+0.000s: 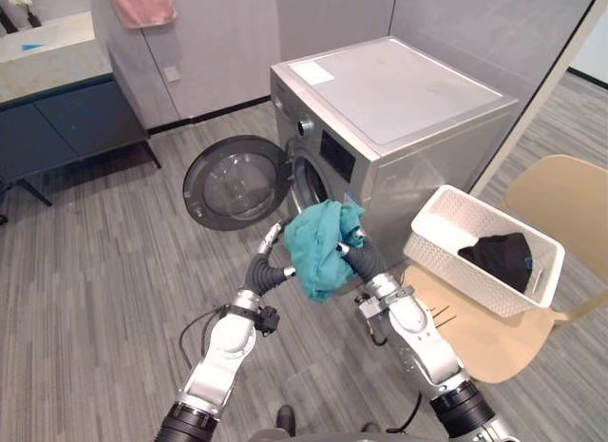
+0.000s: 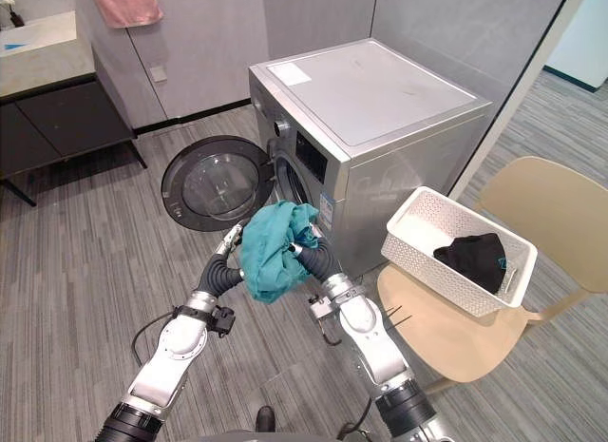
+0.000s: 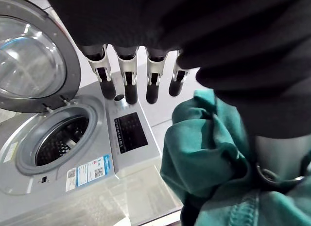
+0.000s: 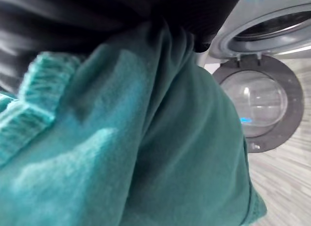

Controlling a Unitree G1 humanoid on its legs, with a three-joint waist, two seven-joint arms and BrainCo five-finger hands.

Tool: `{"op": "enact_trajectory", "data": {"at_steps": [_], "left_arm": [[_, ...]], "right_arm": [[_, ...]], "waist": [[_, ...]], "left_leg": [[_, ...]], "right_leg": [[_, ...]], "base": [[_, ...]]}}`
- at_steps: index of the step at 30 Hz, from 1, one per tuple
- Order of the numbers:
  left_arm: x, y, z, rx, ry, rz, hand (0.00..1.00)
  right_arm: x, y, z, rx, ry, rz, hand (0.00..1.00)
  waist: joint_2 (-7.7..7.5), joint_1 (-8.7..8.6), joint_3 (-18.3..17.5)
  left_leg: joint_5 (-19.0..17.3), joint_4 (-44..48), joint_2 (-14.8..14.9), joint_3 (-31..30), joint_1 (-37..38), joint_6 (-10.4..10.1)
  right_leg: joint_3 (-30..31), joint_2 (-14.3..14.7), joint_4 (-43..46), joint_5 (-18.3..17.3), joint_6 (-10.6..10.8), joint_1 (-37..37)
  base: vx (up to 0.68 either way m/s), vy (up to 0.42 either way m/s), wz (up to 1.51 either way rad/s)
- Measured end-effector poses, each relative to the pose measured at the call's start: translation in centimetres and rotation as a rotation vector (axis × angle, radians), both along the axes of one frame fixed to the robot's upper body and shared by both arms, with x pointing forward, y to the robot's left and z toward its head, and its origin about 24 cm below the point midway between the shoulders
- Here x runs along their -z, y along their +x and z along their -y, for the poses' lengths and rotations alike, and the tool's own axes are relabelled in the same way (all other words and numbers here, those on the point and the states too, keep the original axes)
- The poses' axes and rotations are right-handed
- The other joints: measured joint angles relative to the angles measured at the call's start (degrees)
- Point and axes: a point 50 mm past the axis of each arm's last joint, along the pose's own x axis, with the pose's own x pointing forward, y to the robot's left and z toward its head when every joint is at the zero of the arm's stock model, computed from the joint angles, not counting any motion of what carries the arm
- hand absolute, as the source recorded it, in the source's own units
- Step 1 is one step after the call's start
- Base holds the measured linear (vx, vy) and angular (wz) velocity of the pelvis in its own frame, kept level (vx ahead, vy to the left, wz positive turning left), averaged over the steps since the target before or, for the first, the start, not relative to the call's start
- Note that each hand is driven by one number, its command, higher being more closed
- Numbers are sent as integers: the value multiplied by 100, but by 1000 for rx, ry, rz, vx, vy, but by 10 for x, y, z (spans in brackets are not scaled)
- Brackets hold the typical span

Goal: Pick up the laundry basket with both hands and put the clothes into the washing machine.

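A teal garment (image 1: 323, 244) hangs bunched between my two hands, in front of the washing machine (image 1: 399, 100) and just below its drum opening (image 3: 60, 138). My left hand (image 1: 270, 244) presses on the cloth's left side, its fingers (image 3: 127, 75) straight and pointing at the machine. My right hand (image 1: 355, 256) is against the cloth's right side, buried in the teal cloth (image 4: 146, 138). The round door (image 1: 233, 182) stands swung open to the left. The white laundry basket (image 1: 439, 259) rests on a chair at the right, with a black garment (image 1: 499, 257) in it.
The beige chair (image 1: 560, 204) under the basket stands close to my right arm. A dark cabinet (image 1: 57, 119) with a pale top is at the far left, and a pink towel (image 1: 141, 3) hangs on the wall behind it.
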Motion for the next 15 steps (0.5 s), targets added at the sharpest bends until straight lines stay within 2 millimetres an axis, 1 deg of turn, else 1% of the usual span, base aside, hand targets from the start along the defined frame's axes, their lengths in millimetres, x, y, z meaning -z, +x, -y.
{"op": "enact_trajectory", "data": {"at_steps": [3, 5, 6, 9, 15], "left_arm": [[2, -2, 4, 20, 12, -5, 100], [5, -3, 5, 28, 18, -21, 100], [7, -4, 6, 34, 21, -30, 100], [10, -4, 6, 44, 28, -47, 100], [20, -5, -1, 15, 15, -97, 100]], "right_arm": [[10, -2, 5, -2, 18, -62, 100], [18, -3, 6, -12, 29, -110, 100], [22, -5, 7, -11, 38, -133, 0], [29, -8, 8, -26, 46, -167, 0], [41, -21, 2, -72, 55, -224, 0]], "waist": [[-1, -5, -36], [-3, -50, -37], [-9, -91, -44], [-24, -116, -57], [-76, -117, -100]], "left_leg": [[17, 0, 42, 58, -17, -28], [26, 0, 63, 65, 3, -42], [29, 0, 71, 61, 0, -49], [31, -1, 85, 63, 1, -54], [60, -1, 143, 67, -7, -98]], "right_leg": [[118, 32, 77, -23, -27, -87], [133, 42, 134, -55, -52, -94], [134, 42, 176, -87, -63, -98], [148, 34, 264, -173, -61, -143], [151, 65, 367, -256, -90, -225]], "base": [[2, -49, -11], [-10, -48, -3], [-24, -47, -1], [-20, -38, 0], [24, -43, -1]]}}
